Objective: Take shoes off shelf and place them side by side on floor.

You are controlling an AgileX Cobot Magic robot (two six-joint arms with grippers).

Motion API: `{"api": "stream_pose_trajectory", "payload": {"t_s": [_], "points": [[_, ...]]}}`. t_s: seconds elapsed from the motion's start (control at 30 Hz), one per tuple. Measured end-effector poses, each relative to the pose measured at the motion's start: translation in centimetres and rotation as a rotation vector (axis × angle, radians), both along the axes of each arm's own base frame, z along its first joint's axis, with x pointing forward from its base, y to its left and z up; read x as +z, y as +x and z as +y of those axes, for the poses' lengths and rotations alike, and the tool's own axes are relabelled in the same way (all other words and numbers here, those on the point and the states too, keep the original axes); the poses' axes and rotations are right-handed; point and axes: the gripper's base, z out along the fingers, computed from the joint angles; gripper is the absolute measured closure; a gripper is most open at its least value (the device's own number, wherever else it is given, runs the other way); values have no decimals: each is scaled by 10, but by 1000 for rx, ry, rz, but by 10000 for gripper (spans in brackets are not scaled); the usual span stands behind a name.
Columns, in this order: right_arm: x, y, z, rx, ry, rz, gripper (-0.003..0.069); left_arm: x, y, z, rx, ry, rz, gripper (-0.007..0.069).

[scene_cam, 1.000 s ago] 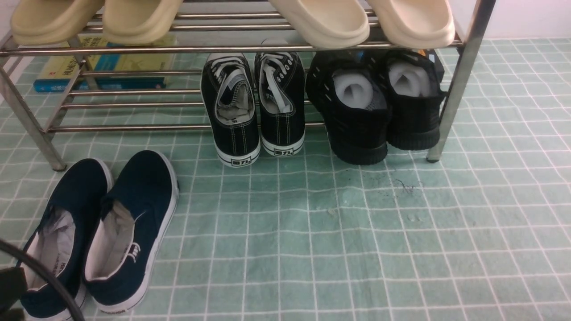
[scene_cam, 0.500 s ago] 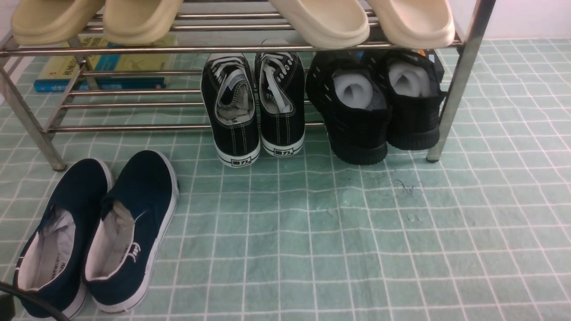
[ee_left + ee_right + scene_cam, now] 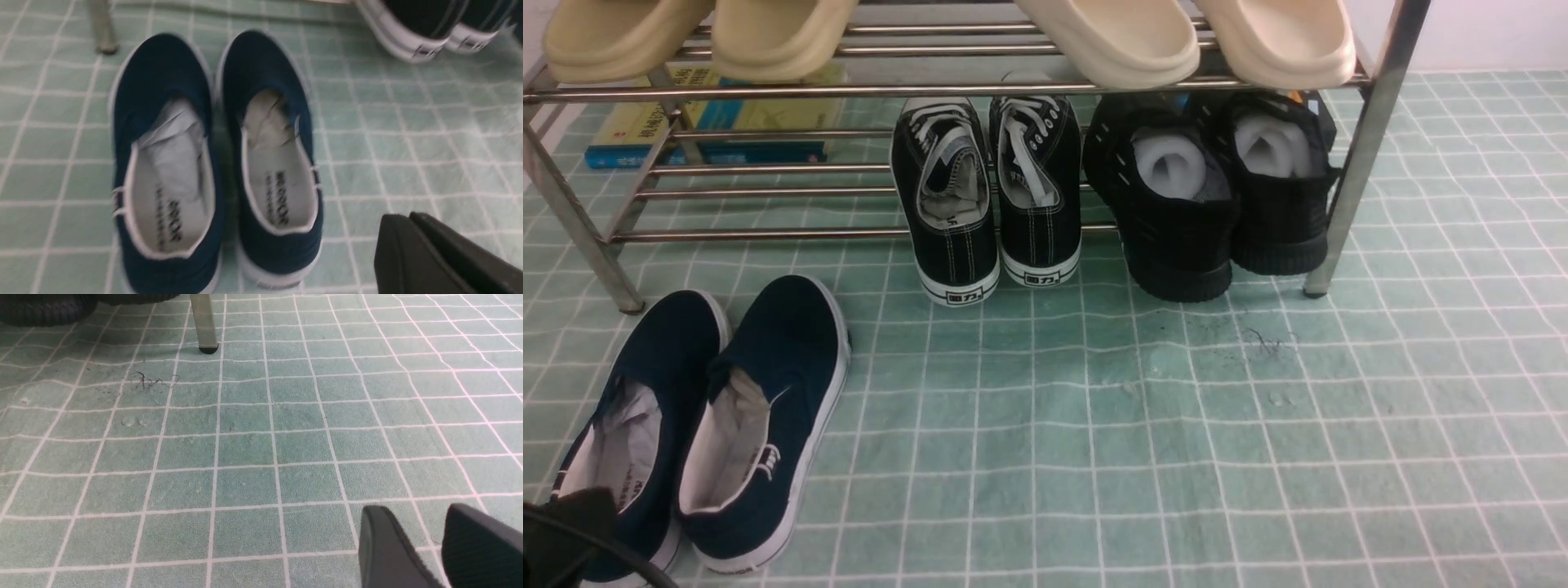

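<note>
The two navy slip-on shoes (image 3: pixel 645 384) (image 3: pixel 776 359) lie side by side on the pale green gridded floor (image 3: pixel 1176 449), in front of the shelf's left leg, toes toward the shelf (image 3: pixel 768 88). The left wrist view shows both shoes (image 3: pixel 163 81) (image 3: pixel 261 61) touching along their sides, pale linings up. My left gripper (image 3: pixel 408 217) hovers just behind the heel of the shoe that lies nearer the middle of the floor, fingers pressed together and holding nothing. My right gripper (image 3: pixel 412 510) hangs over bare floor, open and empty.
Black lace-up sneakers (image 3: pixel 980 196) and black knit shoes (image 3: pixel 1176 237) stand on the lower tier. Beige slippers (image 3: pixel 1111 41) rest on the upper tier, with books (image 3: pixel 711 131) behind. A shelf leg (image 3: pixel 204 322) stands ahead of the right gripper.
The dark part of my left arm at the bottom left corner dropped almost out of the front view, then rose back in. The shoes have not moved.
</note>
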Motion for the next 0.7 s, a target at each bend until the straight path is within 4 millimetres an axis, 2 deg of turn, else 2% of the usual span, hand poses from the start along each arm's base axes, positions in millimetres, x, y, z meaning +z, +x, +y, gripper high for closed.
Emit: {"api": "stream_pose_trajectory", "payload": {"t_s": [0.2,0.37,0.57,0.7], "points": [[0,0,0,0,0,0,419,-40,-8,7,87,-41,-38,587],[0,0,0,0,0,0,419,-62,-16,13,182,-38,-43,580],[0,0,0,0,0,0,419,-82,-19,16,227,-30,-47,573],[0,0,0,0,0,0,419,-85,-20,16,224,-24,-67,571]]}}
